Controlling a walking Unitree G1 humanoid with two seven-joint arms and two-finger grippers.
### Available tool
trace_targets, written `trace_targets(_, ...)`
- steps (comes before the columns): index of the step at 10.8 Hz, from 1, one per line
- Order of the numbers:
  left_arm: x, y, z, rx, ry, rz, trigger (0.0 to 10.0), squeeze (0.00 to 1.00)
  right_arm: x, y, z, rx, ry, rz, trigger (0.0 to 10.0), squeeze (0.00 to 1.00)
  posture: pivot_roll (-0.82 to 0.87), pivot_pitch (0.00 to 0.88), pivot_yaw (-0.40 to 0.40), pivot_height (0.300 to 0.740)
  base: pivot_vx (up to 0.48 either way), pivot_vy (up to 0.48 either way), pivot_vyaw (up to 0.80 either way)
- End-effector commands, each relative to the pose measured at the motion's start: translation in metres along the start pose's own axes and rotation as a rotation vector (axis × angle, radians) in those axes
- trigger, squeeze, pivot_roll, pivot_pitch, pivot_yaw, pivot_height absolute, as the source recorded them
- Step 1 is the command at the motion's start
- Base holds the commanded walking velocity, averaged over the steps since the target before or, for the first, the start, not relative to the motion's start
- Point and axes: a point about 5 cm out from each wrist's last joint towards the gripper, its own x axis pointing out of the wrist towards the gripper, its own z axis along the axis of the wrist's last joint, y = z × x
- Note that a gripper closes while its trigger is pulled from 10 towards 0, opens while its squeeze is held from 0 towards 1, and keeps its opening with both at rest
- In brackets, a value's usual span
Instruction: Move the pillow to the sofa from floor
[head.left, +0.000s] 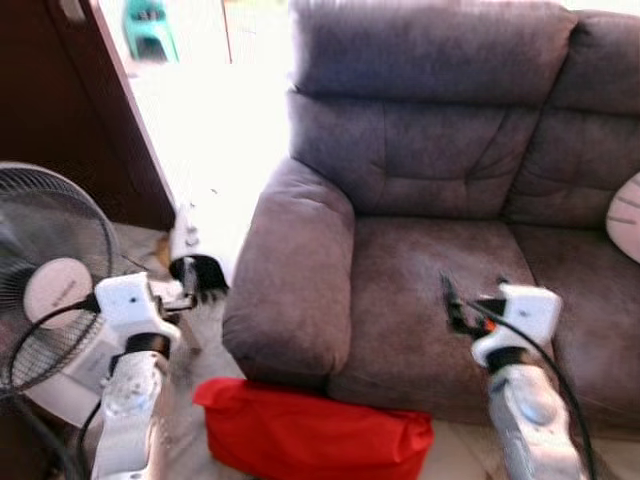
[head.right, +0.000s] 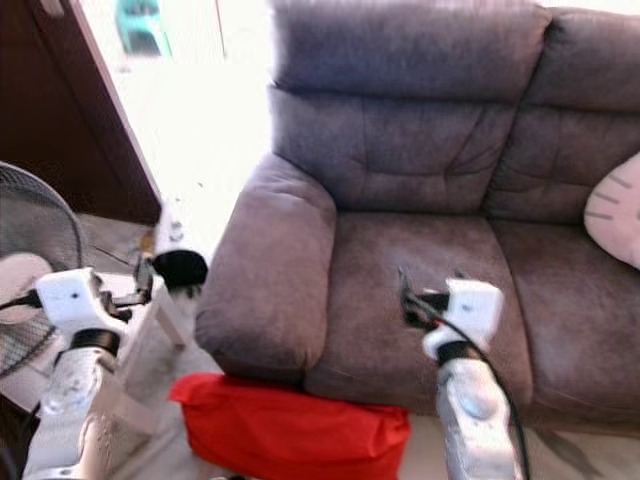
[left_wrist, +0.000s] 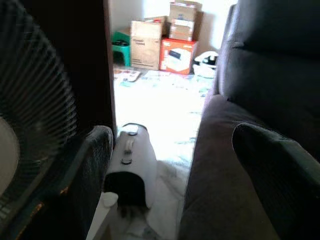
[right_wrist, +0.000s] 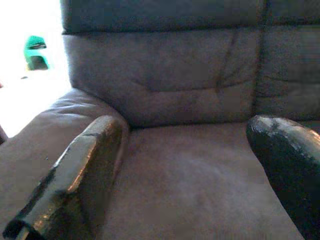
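A: Listing from the left: a round black wire-grille fan with a white hub (head.left: 50, 280) at the far left; behind it a dark brown wooden door panel (head.left: 60, 100); to the right of the fan, a small white and black heater-like appliance (left_wrist: 131, 167) on the pale tiled floor (head.left: 215, 130), just left of the sofa arm.

B: And the grippers?

A: The left gripper (left_wrist: 170, 165), raised near the fan, fingers spread wide, nothing between them. The right gripper (right_wrist: 195, 165), raised over the near seat cushion, fingers likewise wide apart and holding nothing.

B: The task item?

A: A bright red soft fabric pillow (head.left: 310, 432) lying on the floor, near, against the front base of the sofa, between the two arms and below both.

B: The rest?

A: A grey-brown plush upholstered sofa (head.left: 430, 160), centre to right; a pale round cushion with dark markings (head.right: 615, 205) on its right seat; cardboard boxes (left_wrist: 162, 37) and a green plastic stool (head.left: 150, 28) far back.
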Motion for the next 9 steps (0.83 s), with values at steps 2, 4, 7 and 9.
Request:
trace_targets(2, 0.001, -0.008, -0.007, -0.01, 0.041, -0.046, 10.0, 0.0, -0.003, -0.003, -0.002, 0.009, 0.009, -0.015, 10.0, 0.0, 0.08, 0.072, -0.008, 0.74, 0.0, 0.0, 0.0)
trace_targets(4, 0.001, -0.007, -0.012, -0.02, 0.067, -0.052, 10.0, 0.0, 0.001, -0.002, -0.003, 0.003, 0.018, -0.003, 10.0, 0.0, 0.08, 0.112, -0.013, 0.74, 0.0, 0.0, 0.0)
trace_targets(7, -0.004, 0.002, -0.016, -0.029, 0.094, -0.027, 10.0, 0.0, 0.007, 0.01, -0.007, 0.032, 0.037, 0.024, 10.0, 0.0, 0.1, 0.134, -0.019, 0.74, 0.0, 0.0, 0.0)
trace_targets(9, -0.007, 0.005, -0.018, -0.024, 0.109, -0.016, 10.0, 0.0, 0.004, 0.009, -0.009, 0.025, 0.043, 0.02, 10.0, 0.0, 0.1, 0.144, -0.021, 0.74, 0.0, 0.0, 0.0)
